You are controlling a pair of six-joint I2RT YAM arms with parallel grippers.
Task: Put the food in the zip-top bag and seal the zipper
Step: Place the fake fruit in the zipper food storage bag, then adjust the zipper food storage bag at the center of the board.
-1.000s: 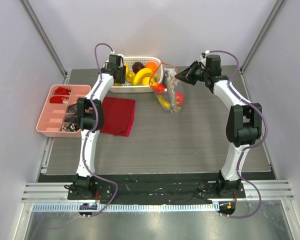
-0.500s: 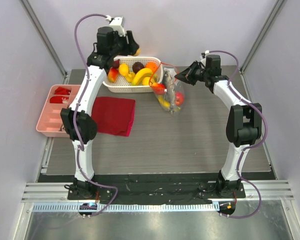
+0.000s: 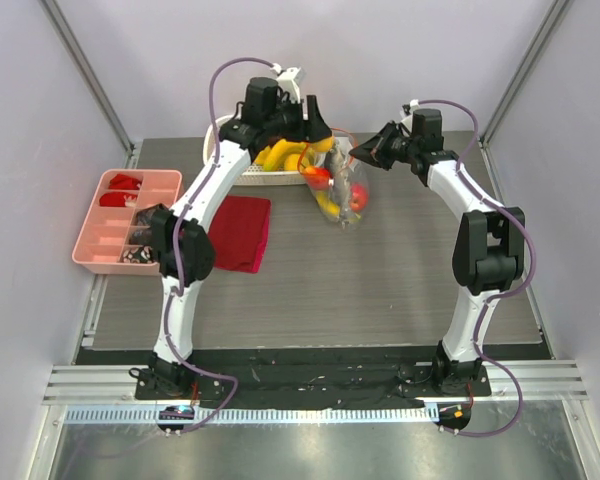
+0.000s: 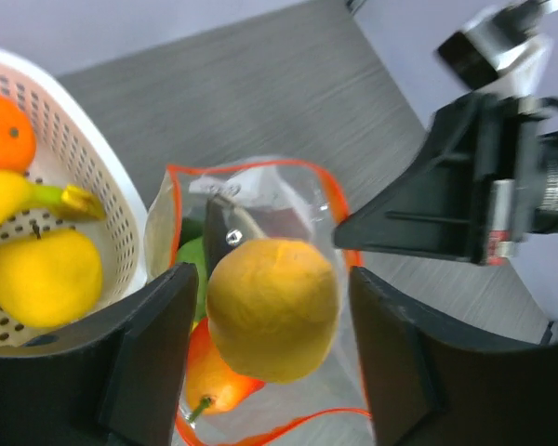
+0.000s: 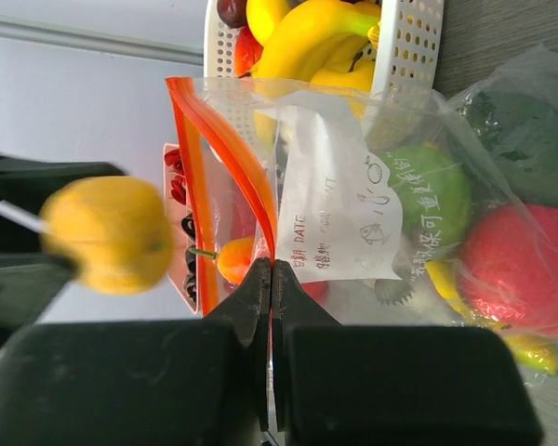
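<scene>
Looks about halfway. Already got a green piece [image 5: 437, 190], a red piece [image 5: 530, 269] and more inside the zip-top bag [image 5: 335, 232], up at 12 o'clock on the counter [image 3: 380, 290]. Pinching its rim by the zipper [image 5: 225, 149] with the right claw [image 5: 272, 288], closed tight. Dangling a yellow-orange fruit [image 4: 272, 309] over the open mouth with the left claw [image 4: 270, 344], spread apart, seemingly letting go. Leaves bananas [image 5: 307, 37] in the basket [image 4: 93, 177] at the bag's 10 o'clock, plus sealing.

Left end effector [image 3: 315, 112] hangs above the bag [image 3: 345, 195], fingers spread; right end effector [image 3: 360, 152] pinches the bag's rim, fingers together.
</scene>
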